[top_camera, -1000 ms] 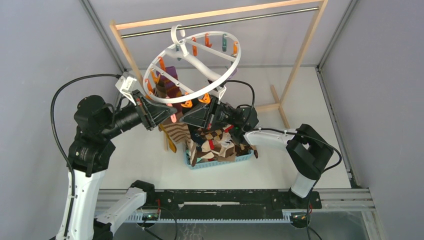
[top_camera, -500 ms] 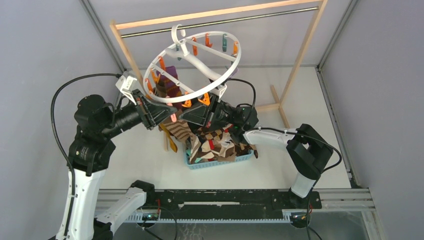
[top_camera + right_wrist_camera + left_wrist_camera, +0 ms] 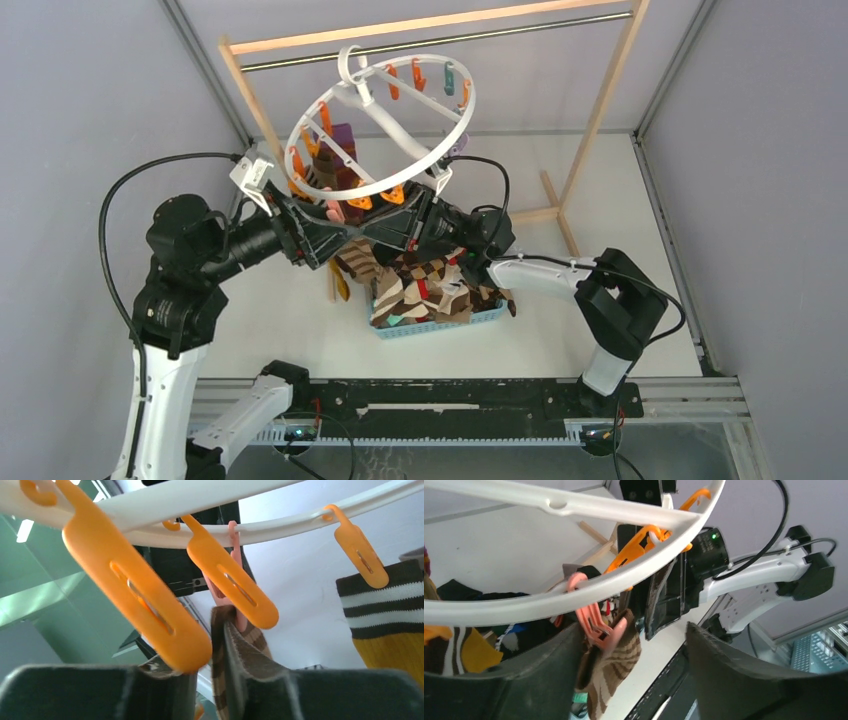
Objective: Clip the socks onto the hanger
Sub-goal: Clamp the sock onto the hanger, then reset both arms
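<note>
Sock (image 3: 611, 675) hangs clipped inside the raised, parted left claw (image 3: 631, 632); facing right claw (image 3: 210, 672) open or clamped, unclear.

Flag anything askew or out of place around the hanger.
The hanger hangs tilted, not level: its near edge sags low over the socks while its far edge rides up by the rod. Nothing looks spilled or broken.

Both arms reach up beneath the hanger's (image 3: 473, 98) near rim, the left gripper (image 3: 335, 232) and right gripper (image 3: 372, 228) meeting tip to tip; left fingers (image 3: 534, 680) spread wide, right jaws barely parted, grip unclear
</note>
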### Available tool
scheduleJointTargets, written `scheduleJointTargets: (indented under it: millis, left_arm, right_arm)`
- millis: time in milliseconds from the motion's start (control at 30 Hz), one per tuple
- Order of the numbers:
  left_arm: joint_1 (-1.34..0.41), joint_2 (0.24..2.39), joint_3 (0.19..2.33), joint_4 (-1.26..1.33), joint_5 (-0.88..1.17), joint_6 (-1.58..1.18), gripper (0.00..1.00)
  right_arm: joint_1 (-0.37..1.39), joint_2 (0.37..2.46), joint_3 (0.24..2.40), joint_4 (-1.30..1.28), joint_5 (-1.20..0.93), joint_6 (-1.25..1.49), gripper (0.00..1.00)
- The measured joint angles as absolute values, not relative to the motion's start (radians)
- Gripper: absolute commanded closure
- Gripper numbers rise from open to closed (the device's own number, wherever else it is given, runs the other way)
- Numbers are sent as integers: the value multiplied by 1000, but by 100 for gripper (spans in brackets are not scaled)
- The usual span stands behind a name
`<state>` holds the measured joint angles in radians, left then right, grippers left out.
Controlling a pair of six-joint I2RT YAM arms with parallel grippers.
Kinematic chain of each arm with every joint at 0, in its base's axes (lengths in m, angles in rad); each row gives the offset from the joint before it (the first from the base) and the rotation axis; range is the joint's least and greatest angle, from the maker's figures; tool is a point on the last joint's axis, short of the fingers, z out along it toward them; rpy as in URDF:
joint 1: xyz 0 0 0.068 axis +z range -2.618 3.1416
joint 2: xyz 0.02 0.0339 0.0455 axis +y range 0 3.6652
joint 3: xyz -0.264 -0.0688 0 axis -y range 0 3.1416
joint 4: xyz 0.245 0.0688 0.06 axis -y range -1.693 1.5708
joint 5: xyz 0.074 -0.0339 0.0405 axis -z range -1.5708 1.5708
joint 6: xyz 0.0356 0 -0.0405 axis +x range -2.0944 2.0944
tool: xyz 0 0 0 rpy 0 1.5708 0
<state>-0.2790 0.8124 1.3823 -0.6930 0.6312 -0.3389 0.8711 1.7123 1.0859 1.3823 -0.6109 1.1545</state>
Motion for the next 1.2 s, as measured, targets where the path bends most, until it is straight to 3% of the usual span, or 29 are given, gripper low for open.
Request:
scheduleJointTargets:
  millis: [67,200,433,733,867,1000,1200]
  left_arm:
    - [-279,816,1393,-725,622,-330,1]
    - [-279,836,1447,-815,600,-288,0]
    - [-266,849,1552,-1015,497,-157,0]
    - [-39,822,1451,-1109,341,53,0]
    - [157,818,1298,-1019,308,96,0]
    - [270,829,1081,-820,249,97,0]
    - [282,852,701,-425,152,83,0]
  right_arm:
    - [872,1702,1085,1337,-599,1131,40]
    - [866,1643,1055,1234,-573,1077,1]
    - [817,1471,859,1065,-541,988,0]
    - [786,1062,714,335,-287,659,0]
    - [692,821,645,83,-6,590,0]
    - [598,649,533,22,327,534,0]
    - [463,673,352,149,659,351,0]
